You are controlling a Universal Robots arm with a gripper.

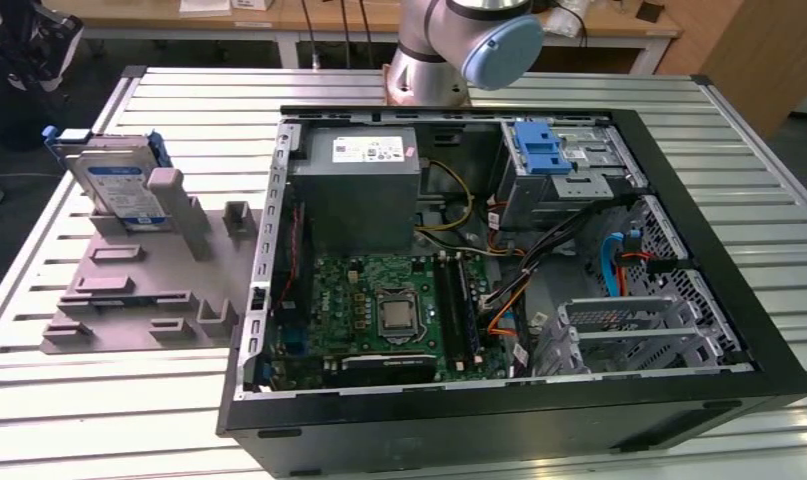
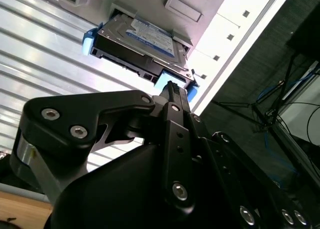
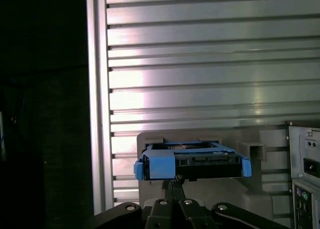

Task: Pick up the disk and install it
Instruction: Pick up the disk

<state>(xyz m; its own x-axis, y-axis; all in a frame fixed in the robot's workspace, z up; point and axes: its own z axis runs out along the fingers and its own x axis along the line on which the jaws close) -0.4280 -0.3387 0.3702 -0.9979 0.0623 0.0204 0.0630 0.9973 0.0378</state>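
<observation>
The disk [image 1: 116, 182] stands on edge in a slot of the grey holder [image 1: 136, 300] at the exterior view's left, beside the open computer case. It is silver with a white and dark-blue label and a bright blue frame. In both wrist views the disk [image 2: 145, 39] [image 3: 200, 160] lies just beyond my gripper [image 2: 172, 88] [image 3: 172, 181]. The black fingers are pressed together with nothing between them. The tips point at the blue-framed end of the disk, a small gap away from it.
The open black computer case [image 1: 510, 425] lies on the slatted metal table [image 1: 110, 410]. Inside are a grey power supply [image 1: 363, 185], a motherboard [image 1: 383, 310], a silver cage with a blue latch [image 1: 553, 155], cables, and a metal bay [image 1: 643, 330].
</observation>
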